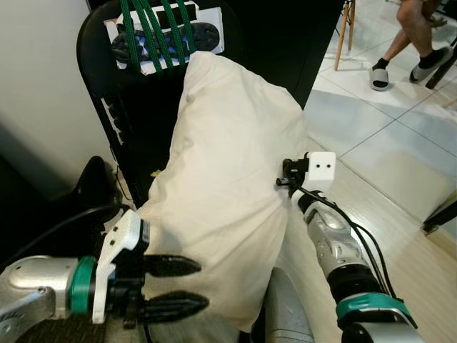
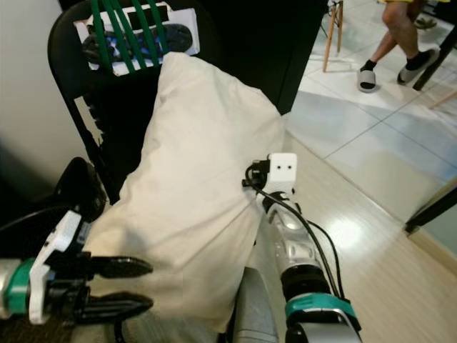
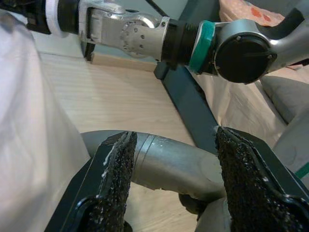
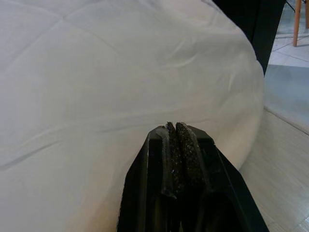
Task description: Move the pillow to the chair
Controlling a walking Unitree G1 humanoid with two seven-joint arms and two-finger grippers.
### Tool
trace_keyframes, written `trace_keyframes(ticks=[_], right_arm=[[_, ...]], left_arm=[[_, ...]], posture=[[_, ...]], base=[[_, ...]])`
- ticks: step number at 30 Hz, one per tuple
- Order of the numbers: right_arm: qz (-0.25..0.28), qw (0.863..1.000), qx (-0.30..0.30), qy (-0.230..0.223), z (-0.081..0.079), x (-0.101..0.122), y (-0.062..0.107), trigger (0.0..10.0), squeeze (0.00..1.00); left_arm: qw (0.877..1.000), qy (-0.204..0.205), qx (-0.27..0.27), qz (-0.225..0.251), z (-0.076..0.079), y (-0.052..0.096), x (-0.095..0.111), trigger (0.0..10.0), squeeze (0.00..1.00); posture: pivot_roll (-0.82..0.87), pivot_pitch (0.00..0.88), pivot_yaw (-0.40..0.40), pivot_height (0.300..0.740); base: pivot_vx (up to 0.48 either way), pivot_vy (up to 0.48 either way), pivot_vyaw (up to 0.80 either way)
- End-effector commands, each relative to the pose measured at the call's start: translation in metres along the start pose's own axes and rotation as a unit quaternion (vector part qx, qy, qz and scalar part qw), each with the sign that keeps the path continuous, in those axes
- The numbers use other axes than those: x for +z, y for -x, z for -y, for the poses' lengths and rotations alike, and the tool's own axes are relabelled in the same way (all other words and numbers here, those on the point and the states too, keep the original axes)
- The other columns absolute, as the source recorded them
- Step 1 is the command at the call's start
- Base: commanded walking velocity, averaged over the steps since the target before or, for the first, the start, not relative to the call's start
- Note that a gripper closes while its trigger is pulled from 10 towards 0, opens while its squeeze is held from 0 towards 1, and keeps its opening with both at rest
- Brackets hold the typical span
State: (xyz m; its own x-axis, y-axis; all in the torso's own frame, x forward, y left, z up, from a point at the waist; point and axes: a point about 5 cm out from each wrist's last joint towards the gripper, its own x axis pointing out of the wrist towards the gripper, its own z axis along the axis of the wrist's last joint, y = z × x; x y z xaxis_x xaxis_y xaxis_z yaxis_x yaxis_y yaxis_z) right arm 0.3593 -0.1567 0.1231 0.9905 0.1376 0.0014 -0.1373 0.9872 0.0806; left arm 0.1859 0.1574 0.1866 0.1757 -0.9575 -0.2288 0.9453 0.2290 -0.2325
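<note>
One cream pillow (image 1: 221, 193) leans on the black chair (image 1: 100, 43). My right gripper (image 4: 176, 145), fingers pressed together, touches its side; my left gripper (image 1: 178, 286) sits spread apart at its lower edge.

The pillow (image 1: 221, 179) is covering most of the black chair (image 1: 96, 43) behind it. The picture's edge is cutting off the seated person (image 1: 410, 39) above the knees. The pillow is also hiding the right gripper's fingertips in the eye views.

pillow (image 1: 221, 186) leaning on chair (image 1: 100, 43) | person (image 1: 414, 36) behind, right
</note>
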Motion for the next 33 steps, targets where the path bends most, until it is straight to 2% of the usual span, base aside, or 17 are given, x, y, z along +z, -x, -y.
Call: trace_keyframes(ticks=[1, 3, 4, 5, 7, 9, 11, 12, 13, 14, 15, 18, 20, 22, 24, 28, 33], right_arm=[[-0.014, 1.0, -0.004, -0.003, 0.002, -0.006, 0.002, 10.0, 0.0], [-0.016, 1.0, -0.003, -0.003, 0.002, -0.007, 0.002, 10.0, 0.0], [-0.01, 1.0, -0.001, -0.011, 0.0, -0.006, 0.002, 10.0, 0.0], [-0.01, 1.0, -0.001, -0.011, 0.0, -0.006, 0.002, 10.0, 0.0], [-0.002, 1.0, 0.0, -0.022, -0.004, -0.004, 0.002, 10.0, 0.0], [0.005, 0.999, 0.004, -0.036, -0.009, -0.003, 0.002, 10.0, 0.0], [0.007, 0.999, 0.008, -0.039, -0.013, -0.002, 0.002, 10.0, 0.0], [0.007, 0.999, 0.011, -0.04, -0.016, -0.003, 0.003, 10.0, 0.0], [0.008, 0.999, 0.012, -0.041, -0.018, -0.003, 0.003, 10.0, 0.0], [0.008, 0.999, 0.012, -0.041, -0.018, -0.003, 0.003, 10.0, 0.0], [0.009, 0.999, 0.019, -0.042, -0.024, -0.005, 0.005, 10.0, 0.0], [0.013, 0.998, 0.03, -0.047, -0.032, -0.008, 0.009, 10.0, 0.0], [0.015, 0.998, 0.031, -0.052, -0.034, -0.009, 0.011, 10.0, 0.0], [0.026, 0.997, 0.027, -0.06, -0.035, -0.008, 0.013, 10.0, 0.0], [0.032, 0.997, 0.019, -0.072, -0.035, -0.007, 0.015, 10.0, 0.0], [0.057, 0.995, 0.009, -0.08, -0.034, 0.0, 0.018, 10.0, 0.0], [0.056, 0.995, 0.005, -0.079, -0.034, 0.002, 0.019, 10.0, 0.0]], left_arm=[[1.0, -0.006, 0.01, 0.0, -0.001, 0.002, 0.0, 10.0, 1.0], [0.989, -0.052, 0.13, 0.039, -0.028, 0.0, 0.009, 10.0, 1.0], [0.96, -0.07, 0.265, 0.05, -0.059, 0.001, 0.013, 10.0, 1.0], [0.96, -0.07, 0.265, 0.05, -0.059, 0.001, 0.013, 10.0, 1.0], [0.909, -0.076, 0.402, 0.083, -0.089, 0.004, 0.021, 10.0, 1.0], [0.887, -0.054, 0.436, 0.145, -0.099, -0.002, 0.033, 10.0, 1.0], [0.874, -0.039, 0.453, 0.171, -0.104, -0.008, 0.039, 10.0, 1.0], [0.862, -0.035, 0.474, 0.179, -0.108, -0.01, 0.042, 10.0, 0.5], [0.854, -0.032, 0.486, 0.183, -0.111, -0.012, 0.043, 10.0, 0.5], [0.854, -0.032, 0.486, 0.183, -0.111, -0.012, 0.043, 10.0, 0.5], [0.836, -0.029, 0.515, 0.189, -0.116, -0.016, 0.046, 10.0, 0.0], [0.816, -0.034, 0.545, 0.189, -0.123, -0.02, 0.046, 10.0, 0.0], [0.812, -0.029, 0.549, 0.195, -0.125, -0.021, 0.045, 10.0, 0.0], [0.799, -0.038, 0.567, 0.198, -0.128, -0.023, 0.046, 10.0, 0.0], [0.796, -0.051, 0.571, 0.196, -0.129, -0.025, 0.047, 10.0, 0.0], [0.79, -0.045, 0.573, 0.213, -0.129, -0.027, 0.046, 10.0, 0.0], [0.774, -0.044, 0.59, 0.226, -0.13, -0.025, 0.044, 10.0, 0.0]], posture=[[0.03, 0.036, -0.002, 0.545], [0.03, 0.036, -0.003, 0.545], [0.03, 0.038, 0.0, 0.545], [0.03, 0.038, 0.0, 0.545], [0.03, 0.033, 0.002, 0.545], [0.03, 0.026, 0.011, 0.545], [0.03, 0.026, 0.011, 0.545], [0.02, 0.02, 0.02, 0.545], [0.02, 0.02, 0.02, 0.545], [0.02, 0.02, 0.02, 0.545], [0.02, 0.02, 0.02, 0.545], [0.02, 0.01, 0.036, 0.545], [0.02, 0.01, 0.036, 0.545], [0.01, 0.009, 0.04, 0.545], [0.01, 0.008, 0.042, 0.545], [0.01, 0.01, 0.048, 0.555], [0.01, 0.011, 0.048, 0.58]], base=[[0.0, 0.0, 0.0], [0.0, 0.0, 0.0], [0.0, 0.0, 0.0], [0.0, 0.0, 0.0], [0.0, 0.0, 0.0], [0.0, 0.0, 0.0], [0.0, 0.0, 0.0], [0.0, 0.0, 0.0], [0.0, 0.0, 0.0], [0.0, 0.0, 0.0], [0.0, 0.0, 0.0], [0.0, 0.0, 0.0], [0.0, 0.0, 0.0], [0.0, 0.0, 0.0], [0.0, 0.0, 0.0], [0.0, 0.0, 0.0], [0.0, 0.0, 0.0]])
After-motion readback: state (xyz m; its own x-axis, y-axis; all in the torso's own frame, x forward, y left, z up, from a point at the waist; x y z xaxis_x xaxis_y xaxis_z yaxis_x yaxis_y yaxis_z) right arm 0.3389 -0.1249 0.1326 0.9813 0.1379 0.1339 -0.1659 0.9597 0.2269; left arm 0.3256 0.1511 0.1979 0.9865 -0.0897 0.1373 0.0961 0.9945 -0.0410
